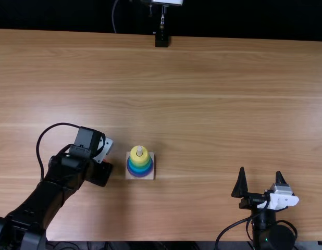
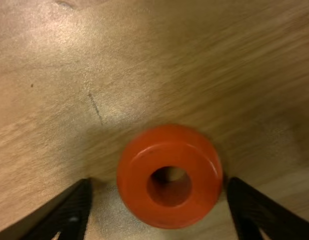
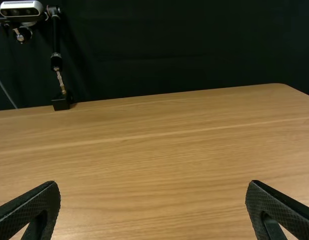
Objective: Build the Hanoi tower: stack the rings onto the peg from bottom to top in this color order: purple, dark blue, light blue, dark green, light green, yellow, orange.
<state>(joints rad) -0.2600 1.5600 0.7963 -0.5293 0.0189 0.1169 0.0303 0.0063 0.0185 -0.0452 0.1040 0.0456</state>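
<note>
In the top view my left gripper (image 1: pixel 101 172) is low over the table, left of the square peg base (image 1: pixel 151 157). The peg tip (image 1: pixel 139 151) rises through a yellow ring (image 1: pixel 135 158) on top of the stack, with green, blue and purple bands below it. A bit of the orange ring (image 1: pixel 104 160) peeks out beside the left gripper. In the left wrist view the orange ring (image 2: pixel 130 175) lies flat, hole up, between the open fingers of the left gripper (image 2: pixel 159 192). My right gripper (image 1: pixel 260 176) stands open at the lower right; its open fingers frame bare wood in its wrist view (image 3: pixel 152 192).
A black stand foot (image 1: pixel 161 40) is at the table's far edge, with a camera (image 3: pixel 22 8) mounted on its pole. The table (image 1: pixel 202 104) stretches beyond both arms and between them. Cables loop beside each arm.
</note>
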